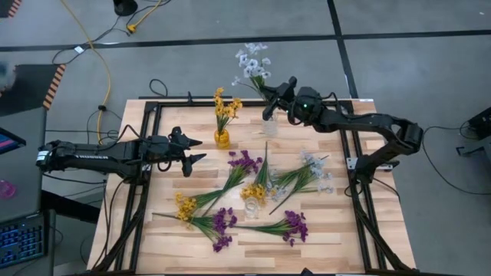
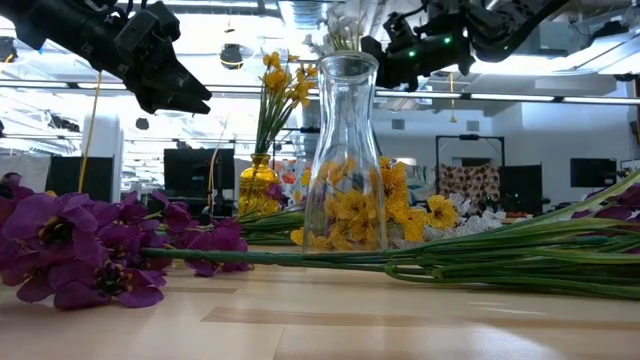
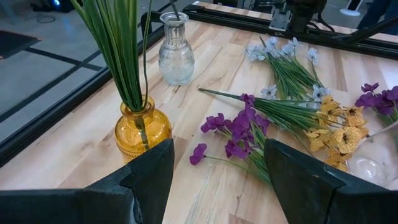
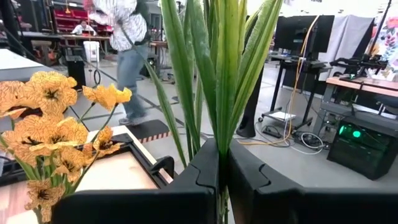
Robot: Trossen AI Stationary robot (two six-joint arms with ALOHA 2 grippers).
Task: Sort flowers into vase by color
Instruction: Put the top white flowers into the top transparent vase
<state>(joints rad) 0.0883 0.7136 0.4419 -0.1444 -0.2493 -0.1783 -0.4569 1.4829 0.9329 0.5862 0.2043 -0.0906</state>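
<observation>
A white-blue sprig (image 1: 253, 63) is clamped by the right gripper (image 1: 270, 100) above a clear vase (image 1: 270, 125) near the bench's far edge. The left gripper (image 1: 195, 150), spread empty, is flanked by the amber vase (image 1: 222, 139) and loose flowers (image 1: 253, 195).

Yellow cable (image 1: 98, 65) on grey floor; person (image 4: 127, 37) walking beyond table.

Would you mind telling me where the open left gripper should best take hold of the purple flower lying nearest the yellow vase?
Probably on the bare green stem, just behind the purple blossoms, coming straight down from above. The sprig lies flat on the table, blossoms toward the yellow vase, its stem thin and firm while the petals are soft. The left gripper hovers open beside it; set its fingers across the stem.
</observation>
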